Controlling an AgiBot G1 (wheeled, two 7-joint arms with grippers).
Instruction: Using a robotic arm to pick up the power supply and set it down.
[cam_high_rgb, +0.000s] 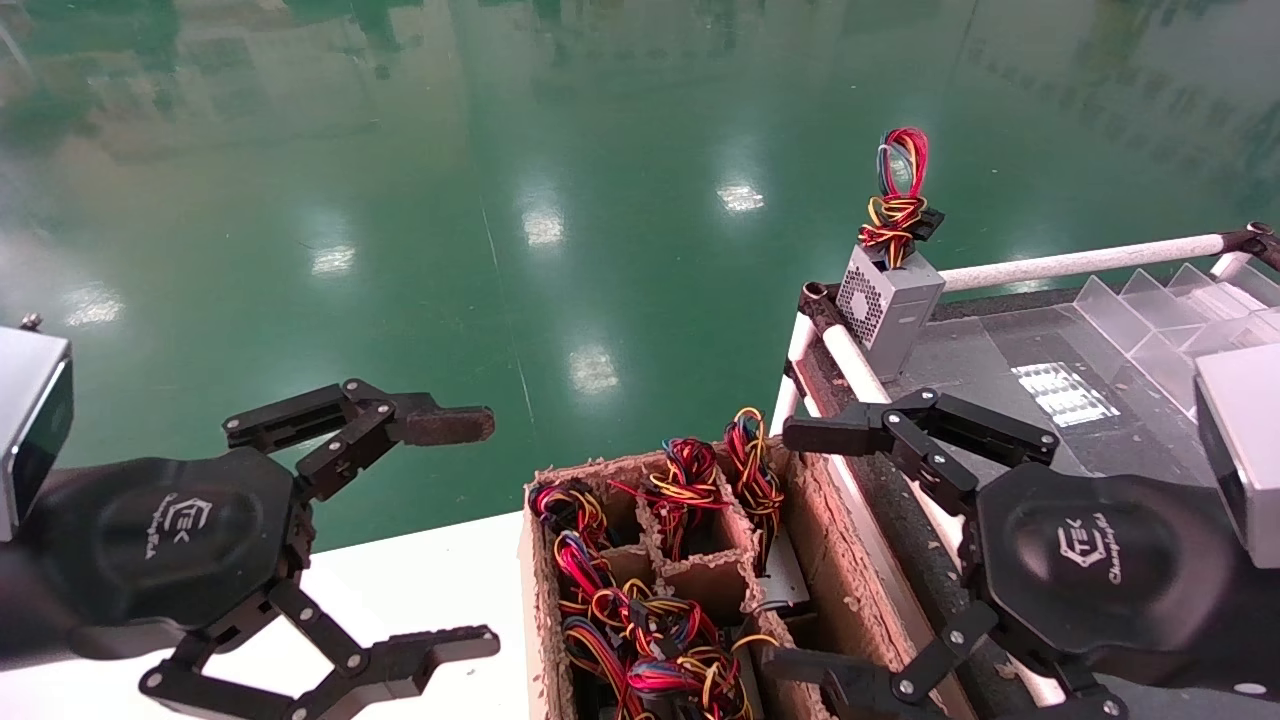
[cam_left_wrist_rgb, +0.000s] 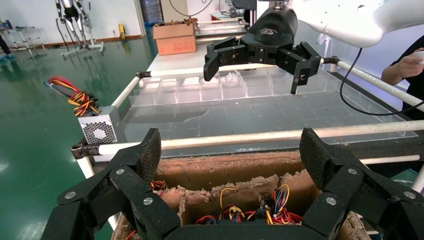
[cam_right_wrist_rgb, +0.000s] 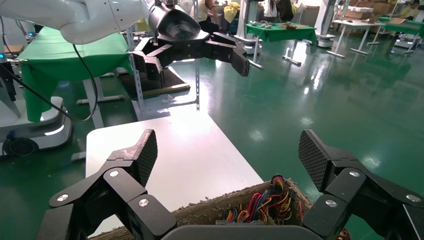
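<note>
Power supplies stand in a worn cardboard carton (cam_high_rgb: 815, 540), and mostly their knotted red, yellow and black wire bundles (cam_high_rgb: 752, 470) show; part of a silver metal box shows near the right wall. My right gripper (cam_high_rgb: 795, 550), the all-black one, hangs open over the carton's right side and holds nothing. From the right wrist view its fingers (cam_right_wrist_rgb: 145, 152) straddle the carton's wire bundles (cam_right_wrist_rgb: 265, 202) below. My left gripper (cam_high_rgb: 480, 533), with a rust-brown pad, is open and empty to the left of the carton, above the white table (cam_high_rgb: 420, 590). Another silver box with a tall red wire loop (cam_high_rgb: 890, 295) stands upright on the right table's corner.
The right table (cam_high_rgb: 1000, 340) has a white pipe rail (cam_high_rgb: 1080, 262) along its far edge and clear plastic dividers (cam_high_rgb: 1160, 300) at the back right. Green floor (cam_high_rgb: 500, 200) lies beyond both tables. A cardboard box (cam_left_wrist_rgb: 173, 38) stands far off.
</note>
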